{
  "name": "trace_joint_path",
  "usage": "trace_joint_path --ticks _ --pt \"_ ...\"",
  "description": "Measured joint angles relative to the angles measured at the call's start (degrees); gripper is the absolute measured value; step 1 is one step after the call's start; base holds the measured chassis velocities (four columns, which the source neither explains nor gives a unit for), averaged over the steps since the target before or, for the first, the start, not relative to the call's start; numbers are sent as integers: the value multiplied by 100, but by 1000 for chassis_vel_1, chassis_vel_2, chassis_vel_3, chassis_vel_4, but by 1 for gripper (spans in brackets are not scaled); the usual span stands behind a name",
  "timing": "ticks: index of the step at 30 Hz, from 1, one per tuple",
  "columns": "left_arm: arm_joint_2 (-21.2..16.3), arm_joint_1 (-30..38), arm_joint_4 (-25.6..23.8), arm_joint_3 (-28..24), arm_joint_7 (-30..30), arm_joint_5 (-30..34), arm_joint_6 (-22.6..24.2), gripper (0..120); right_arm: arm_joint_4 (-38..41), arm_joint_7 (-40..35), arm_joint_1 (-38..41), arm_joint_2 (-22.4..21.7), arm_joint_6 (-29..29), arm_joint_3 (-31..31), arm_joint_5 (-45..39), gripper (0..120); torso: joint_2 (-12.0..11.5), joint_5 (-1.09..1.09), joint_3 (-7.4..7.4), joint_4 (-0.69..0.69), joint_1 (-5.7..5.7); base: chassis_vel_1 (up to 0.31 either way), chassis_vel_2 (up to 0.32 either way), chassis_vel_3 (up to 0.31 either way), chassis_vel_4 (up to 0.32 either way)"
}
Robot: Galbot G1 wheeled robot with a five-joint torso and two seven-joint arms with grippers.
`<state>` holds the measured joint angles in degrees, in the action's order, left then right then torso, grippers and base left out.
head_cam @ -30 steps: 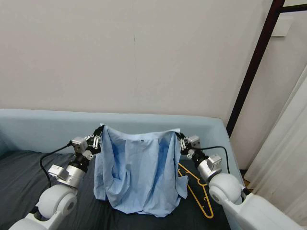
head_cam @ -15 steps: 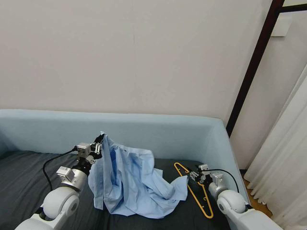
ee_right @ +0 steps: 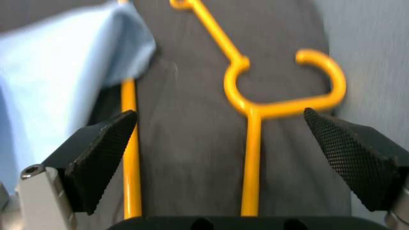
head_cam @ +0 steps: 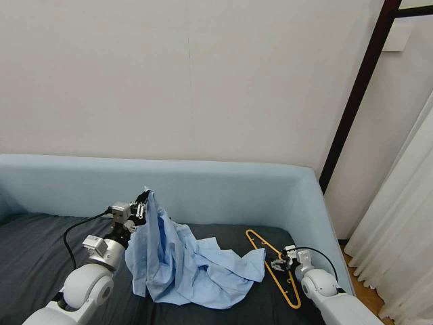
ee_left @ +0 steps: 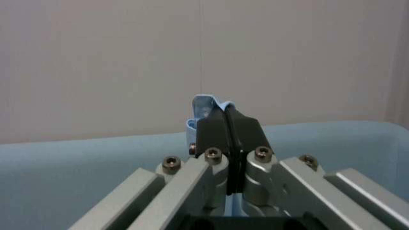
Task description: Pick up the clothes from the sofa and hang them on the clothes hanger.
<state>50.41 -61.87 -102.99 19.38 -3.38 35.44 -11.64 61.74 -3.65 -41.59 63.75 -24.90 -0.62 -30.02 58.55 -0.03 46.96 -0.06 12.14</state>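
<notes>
Shirt direction: the light-blue shirt (head_cam: 189,264) hangs by one lifted corner, long axis running from that high corner down and toward the robot's right, where the rest lies crumpled
Shirt place: on the dark seat cushion (head_cam: 40,250) of the pale blue sofa (head_cam: 223,186), about mid-seat, its right end lying over the hanger's long bar
Hanger direction: the yellow hanger (ee_right: 251,143) lies flat on the cushion at the robot's right, long axis slanting from the backrest toward the robot; in the right wrist view its hook curls to one side
Count: one shirt, one hanger, two grippers
Left gripper: the left gripper (head_cam: 141,205) is raised in front of the backrest, fingers (ee_left: 227,134) pressed together with a fold of blue cloth pinched between them
Right gripper: the right gripper (head_cam: 279,261) sits low over the hanger, pads (ee_right: 96,153) spread wide to either side of the hook's neck, gripping nothing; whether it touches the wire cannot be told
</notes>
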Motion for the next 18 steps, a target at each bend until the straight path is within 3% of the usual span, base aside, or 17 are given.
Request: trace_joint_path --ticks 7,18 --pt "41 29 85 -13 -23 -12 -58 0 -128 115 44 -47 -331 -125 -82 99 0 0 0 -1 0 0 0 0 0" --pt "55 54 96 -26 -83 -17 -62 0 -655 490 211 -60 -265 -211 17 63 0 0 0 -1 0 0 0 0 0"
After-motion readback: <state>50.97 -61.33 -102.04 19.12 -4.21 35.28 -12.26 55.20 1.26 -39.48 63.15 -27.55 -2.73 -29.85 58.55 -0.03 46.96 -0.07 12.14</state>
